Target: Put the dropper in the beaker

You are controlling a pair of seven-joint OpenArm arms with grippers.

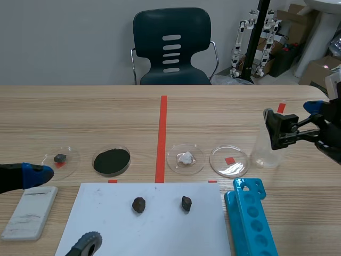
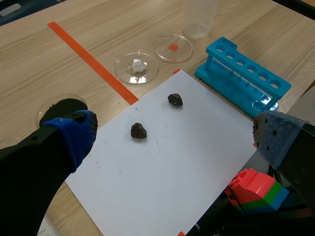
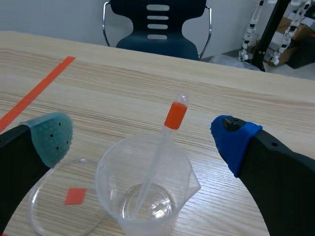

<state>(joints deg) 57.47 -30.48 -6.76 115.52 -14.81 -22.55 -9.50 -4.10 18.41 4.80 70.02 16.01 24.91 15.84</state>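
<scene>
Both fingers of my right pincer (image 3: 141,137) stand wide, gripping nothing, one on each side of the beaker (image 3: 114,196). The dropper (image 3: 174,115) leans inside it, tip at the bottom, orange bulb above the rim. A petri dish (image 3: 49,209) lies just beside. My left pincer (image 2: 174,135) gapes wide above white paper (image 2: 167,177).

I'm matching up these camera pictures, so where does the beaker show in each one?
Scene view: beaker at the right, beside the dish with the red square.
Left wrist view: far ahead, just beyond that dish.
Right wrist view: between the right gripper's fingers, dropper inside.
Shared landmark: that dish, beside the beaker.
</scene>
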